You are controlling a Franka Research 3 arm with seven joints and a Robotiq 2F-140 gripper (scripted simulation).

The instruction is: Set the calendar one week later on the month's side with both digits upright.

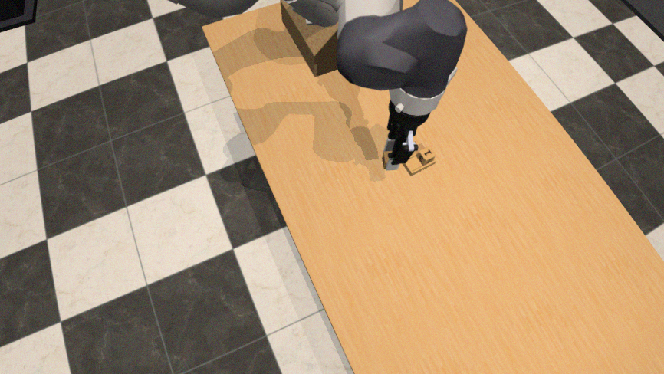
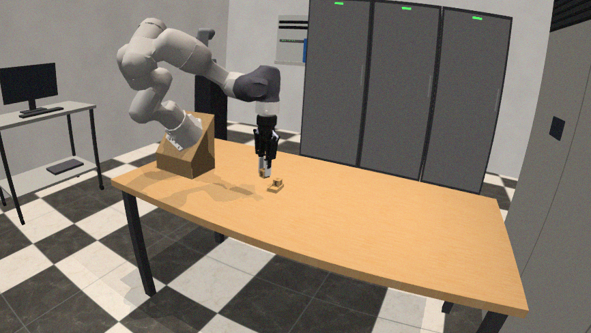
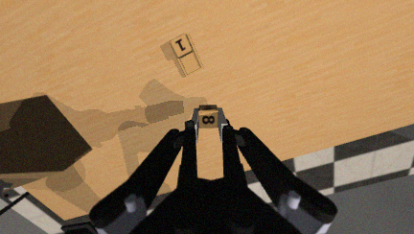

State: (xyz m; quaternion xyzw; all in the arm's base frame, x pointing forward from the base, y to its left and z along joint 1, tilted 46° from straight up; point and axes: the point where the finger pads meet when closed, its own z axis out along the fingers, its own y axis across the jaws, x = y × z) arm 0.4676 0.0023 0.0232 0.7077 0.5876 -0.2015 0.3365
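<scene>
My gripper (image 1: 391,161) (image 2: 263,170) (image 3: 208,115) is shut on a small wooden cube (image 3: 209,119) (image 2: 262,174). The cube shows an 8 on its upper face in the wrist view. I hold it a little above the table, beside the tray's empty end. The small wooden tray (image 1: 412,168) (image 2: 272,190) (image 3: 194,65) lies flat on the table. A second cube (image 1: 424,155) (image 2: 277,181) (image 3: 182,46) stands in one half of the tray, with a 1 on its top face. The tray's other half is empty.
A wooden wedge block (image 1: 312,44) (image 2: 192,155) carries the arm's base at the table's far end. The table's near edge (image 3: 307,144) and the checkered floor show close behind the gripper in the wrist view.
</scene>
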